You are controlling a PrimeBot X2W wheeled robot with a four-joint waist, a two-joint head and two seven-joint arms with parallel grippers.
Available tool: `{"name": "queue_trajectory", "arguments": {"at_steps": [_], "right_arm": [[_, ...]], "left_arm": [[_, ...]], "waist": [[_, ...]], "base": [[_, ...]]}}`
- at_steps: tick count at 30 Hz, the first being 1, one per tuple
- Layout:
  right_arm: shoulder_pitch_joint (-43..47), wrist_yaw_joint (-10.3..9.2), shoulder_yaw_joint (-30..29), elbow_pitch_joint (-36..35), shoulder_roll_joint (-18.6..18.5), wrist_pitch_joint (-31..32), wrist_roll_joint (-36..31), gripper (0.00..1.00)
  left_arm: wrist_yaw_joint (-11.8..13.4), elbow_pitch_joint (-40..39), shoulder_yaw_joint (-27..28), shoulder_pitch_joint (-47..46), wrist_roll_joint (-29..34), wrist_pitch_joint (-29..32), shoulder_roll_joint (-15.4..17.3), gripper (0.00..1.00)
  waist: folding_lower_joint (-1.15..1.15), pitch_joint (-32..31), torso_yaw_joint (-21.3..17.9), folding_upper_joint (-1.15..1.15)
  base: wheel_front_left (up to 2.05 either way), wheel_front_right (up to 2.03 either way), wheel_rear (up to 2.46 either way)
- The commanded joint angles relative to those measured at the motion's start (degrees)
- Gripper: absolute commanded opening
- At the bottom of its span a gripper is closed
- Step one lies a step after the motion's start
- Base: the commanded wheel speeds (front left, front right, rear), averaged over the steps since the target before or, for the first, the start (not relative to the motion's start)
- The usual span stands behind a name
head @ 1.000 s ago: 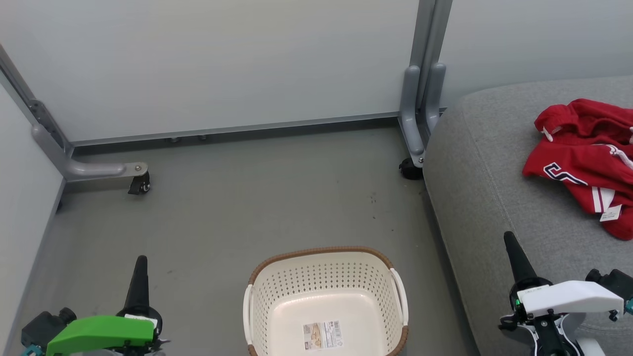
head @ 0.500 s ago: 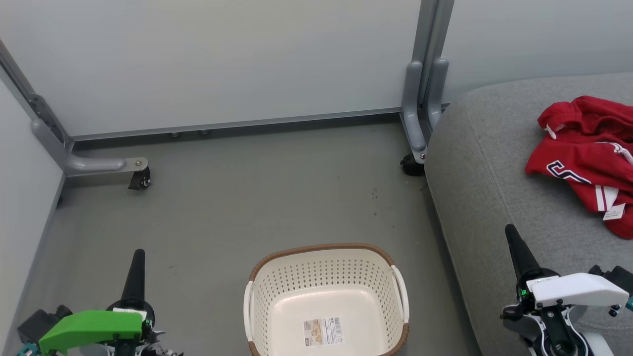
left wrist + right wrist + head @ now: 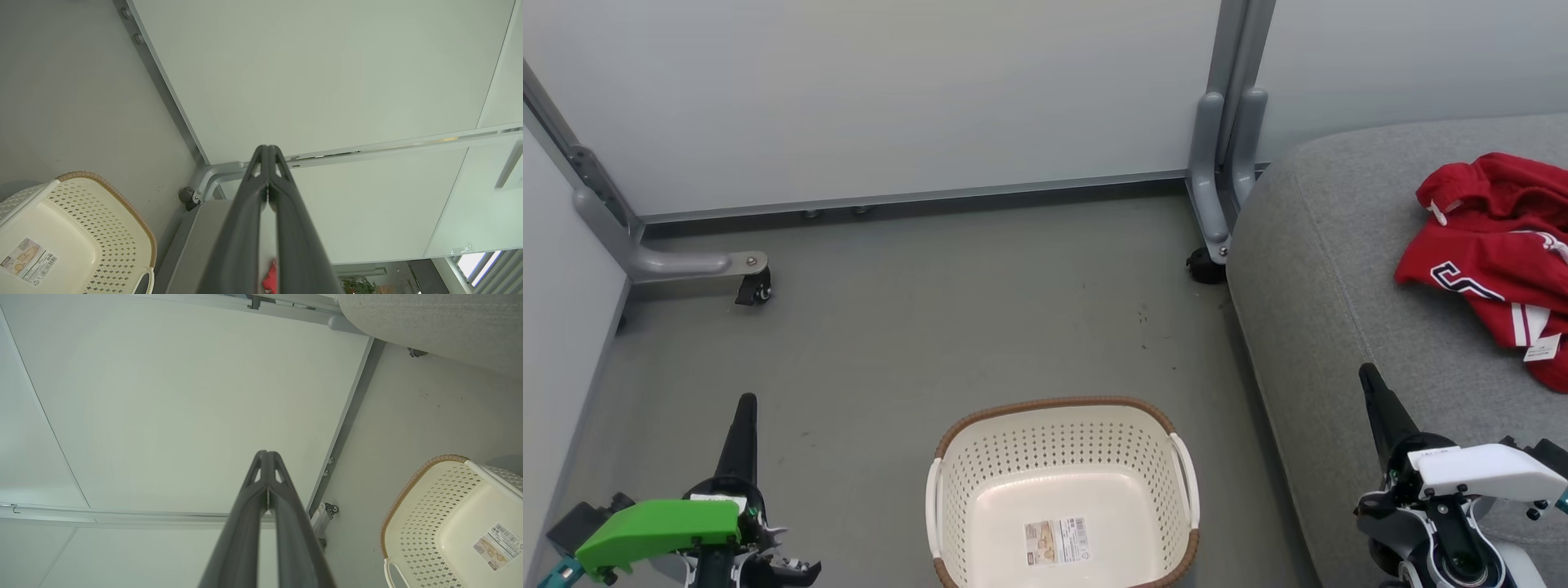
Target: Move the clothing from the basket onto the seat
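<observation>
clothing on seat, well apart from basket | basket: no garment inside | my left claw and right claw pressed together, holding nothing | I judge it done: park both clear of basket

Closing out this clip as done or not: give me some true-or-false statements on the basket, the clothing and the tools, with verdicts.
1. The basket holds only a label. True.
2. The clothing lies on the floor. False: it lies on the seat.
3. The left tool and right tool are both shut, holding nothing. True.
4. The basket stands on the seat. False: it stands on the floor, beside the seat.
</observation>
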Motion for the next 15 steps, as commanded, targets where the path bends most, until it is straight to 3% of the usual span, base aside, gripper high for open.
{"name": "queue_trajectory", "arguments": {"at_steps": [1, 15], "right_arm": [[-1.2, 0.03, -0.3, 0.1, -0.2, 0.4, 1.3, 0.0], [-2.3, 0.02, -1.2, 1.0, 0.0, 2.1, 7.0, 0.0]], "left_arm": [[-0.2, 0.1, 0.4, -1.2, -1.4, 0.4, 0.2, 0.0], [-0.6, 0.6, 1.1, -2.4, -7.1, 1.8, 0.2, 0.0]], "waist": [[0.0, 0.1, 0.0, 0.0], [0.0, 0.8, 0.2, 0.0]], "base": [[0.0, 0.0, 0.0], [0.0, 0.0, 0.0]]}}
